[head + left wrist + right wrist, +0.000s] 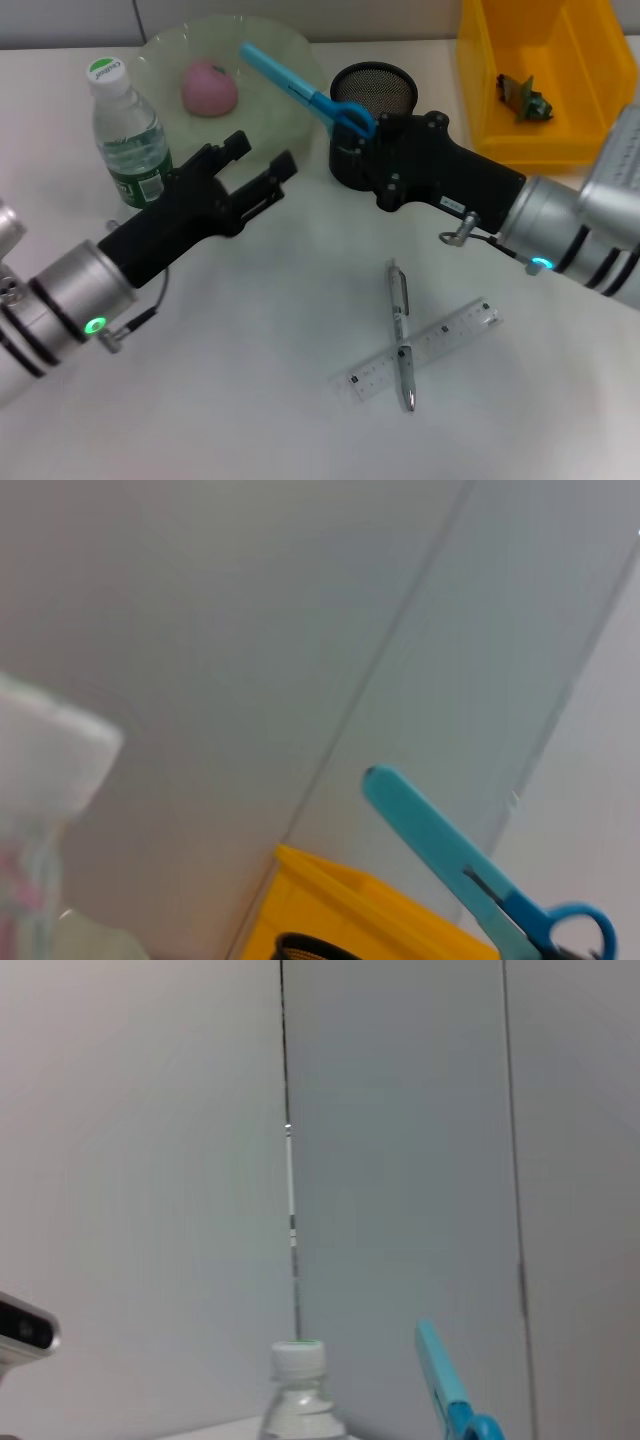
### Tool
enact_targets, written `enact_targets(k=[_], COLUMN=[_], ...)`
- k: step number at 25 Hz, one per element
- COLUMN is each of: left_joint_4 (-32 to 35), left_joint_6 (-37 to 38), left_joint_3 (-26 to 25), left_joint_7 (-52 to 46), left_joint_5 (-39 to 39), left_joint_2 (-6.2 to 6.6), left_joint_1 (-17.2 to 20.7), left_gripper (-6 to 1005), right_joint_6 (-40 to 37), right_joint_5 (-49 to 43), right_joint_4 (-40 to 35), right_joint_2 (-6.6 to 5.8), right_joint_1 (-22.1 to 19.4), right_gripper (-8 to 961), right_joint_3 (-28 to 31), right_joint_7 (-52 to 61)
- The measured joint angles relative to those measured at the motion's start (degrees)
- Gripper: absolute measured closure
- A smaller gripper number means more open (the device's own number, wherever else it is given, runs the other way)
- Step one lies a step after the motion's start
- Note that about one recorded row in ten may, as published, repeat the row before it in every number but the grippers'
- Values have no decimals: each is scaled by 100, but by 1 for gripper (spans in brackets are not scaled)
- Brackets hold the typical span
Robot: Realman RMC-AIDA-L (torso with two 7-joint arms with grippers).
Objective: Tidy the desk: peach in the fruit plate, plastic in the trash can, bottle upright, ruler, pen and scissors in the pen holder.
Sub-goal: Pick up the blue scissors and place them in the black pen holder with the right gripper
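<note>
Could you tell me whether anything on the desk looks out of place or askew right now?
Yes: the pen lies crossed over the ruler on the desk, not in the pen holder. The scissors held by the right gripper tilt over the holder's rim.

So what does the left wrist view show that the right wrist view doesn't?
Only the left wrist view shows the yellow trash can and the pen holder's dark rim. The right wrist view shows the bottle's neck and white cap with a green ring on top, standing upright. Both show the blue scissors sticking up before the wall panels.
</note>
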Motion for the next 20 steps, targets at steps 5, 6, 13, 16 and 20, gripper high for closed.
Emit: enact_targets(k=[5,6,13,16,20], left_joint_4=[627,687,987,1049,1065], left_joint_6=[362,387,444,439,422], left_joint_3=[5,6,10,94,218], left_joint_7=[398,492,996,1014,1016], left_joint_5=[495,508,522,522,522], left_joint_2=[16,18,31,32,32], left_joint_1=[243,282,508,512,441], left_gripper=[197,197,197,197,197], right_joint_6=[-435,-568,-952,-1000,-1117], right_joint_5=[-657,-898,-1841,-2362,-2727], right_joint_4=[-688,-989,-2133,-2740,-3436], right_joint_2=[-24,-30,-48,-62,-122], right_joint_1=[-163,-221,-352,-345,-308], right_gripper=[875,875,871,870,868], right_joint_3=[-3,-2,-21,-24,-343], right_joint_7=[1093,1494,2865,3446,4076])
